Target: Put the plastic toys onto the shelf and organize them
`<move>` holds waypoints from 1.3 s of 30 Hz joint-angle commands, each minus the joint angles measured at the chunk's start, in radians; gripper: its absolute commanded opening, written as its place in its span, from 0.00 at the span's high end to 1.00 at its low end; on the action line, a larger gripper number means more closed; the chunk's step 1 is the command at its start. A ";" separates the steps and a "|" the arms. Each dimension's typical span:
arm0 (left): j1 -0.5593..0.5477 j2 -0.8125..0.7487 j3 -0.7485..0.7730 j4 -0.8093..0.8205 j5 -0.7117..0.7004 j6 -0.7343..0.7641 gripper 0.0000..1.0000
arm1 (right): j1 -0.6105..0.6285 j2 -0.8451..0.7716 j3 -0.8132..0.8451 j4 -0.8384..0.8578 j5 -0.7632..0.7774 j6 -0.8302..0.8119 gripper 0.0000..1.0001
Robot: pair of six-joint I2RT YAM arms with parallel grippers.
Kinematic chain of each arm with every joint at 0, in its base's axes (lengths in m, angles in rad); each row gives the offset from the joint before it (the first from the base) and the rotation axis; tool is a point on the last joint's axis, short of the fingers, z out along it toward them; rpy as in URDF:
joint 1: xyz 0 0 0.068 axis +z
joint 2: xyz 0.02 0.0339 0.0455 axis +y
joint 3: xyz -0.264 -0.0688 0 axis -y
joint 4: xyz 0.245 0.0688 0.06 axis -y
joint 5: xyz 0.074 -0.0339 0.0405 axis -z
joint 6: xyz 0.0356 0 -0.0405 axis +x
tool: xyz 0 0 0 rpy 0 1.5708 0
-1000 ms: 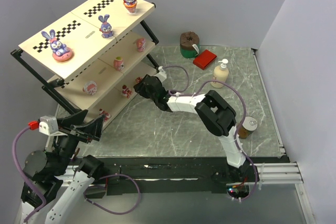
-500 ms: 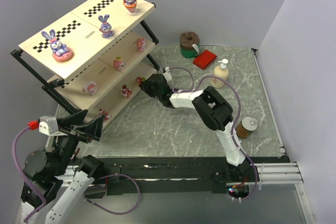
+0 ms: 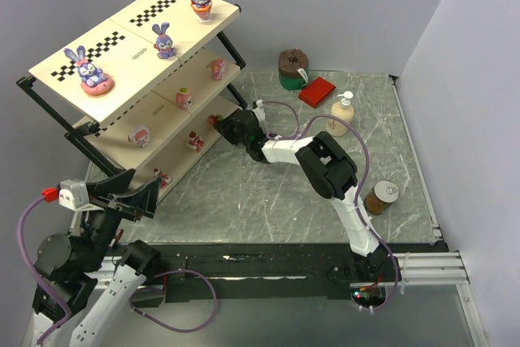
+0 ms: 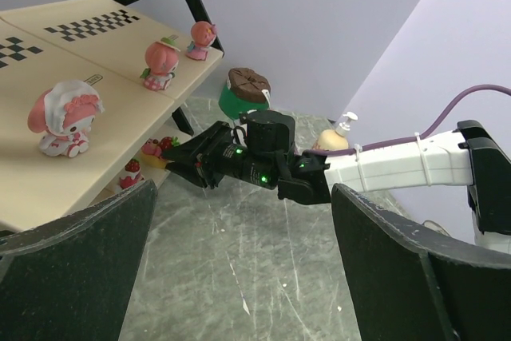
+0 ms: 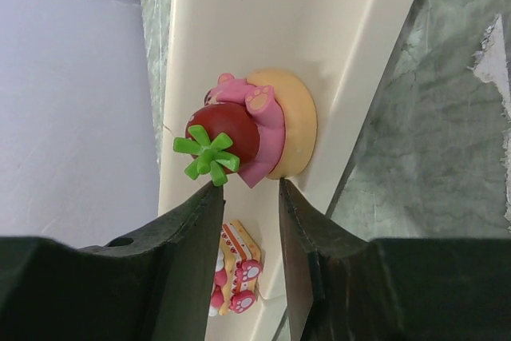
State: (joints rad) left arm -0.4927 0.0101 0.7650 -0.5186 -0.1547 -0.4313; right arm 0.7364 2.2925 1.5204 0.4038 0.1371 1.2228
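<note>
Evidently this is the set-down step. The right hand (image 5: 249, 185) reaches in at the far end of the shelf (image 3: 187, 30), and a strawberry toy (image 5: 239, 133) stands on its tan base on the bottom board (image 5: 239, 21), close to that board's edge. The fingers sit part-way apart with their tips right at the toy's near side. Whether they pinch it or merely flank it, I cannot tell, since most of the toy lies beyond the tips. A cake toy (image 5: 235, 273) stands just beside it on the same board.

The left hand (image 3: 130, 190) hangs wide open and empty near its base, close by the shelf's near end.

Other toys already stand on all three boards, and I see none on the worktop (image 3: 268, 201), so this looks like the last one to place.

Next, as I judge it, the right hand should spread its fingers a little more, enough to clear the green leaves beside the left finger. It should then draw straight back along its own line over the worktop. A sideways sweep could tip the toy off the edge or knock the cake toy. If the base sits too near the edge, a light nudge inward first would make sense.
</note>
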 commanded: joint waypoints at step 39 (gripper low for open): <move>0.000 -0.079 -0.003 0.043 -0.003 0.014 0.04 | 0.093 0.133 0.231 -0.074 0.121 0.138 0.67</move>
State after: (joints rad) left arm -0.4927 0.0101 0.7559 -0.5049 -0.1547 -0.4309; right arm 0.8154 2.3795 1.6859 0.3820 0.1917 1.3197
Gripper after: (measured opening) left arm 0.966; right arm 0.336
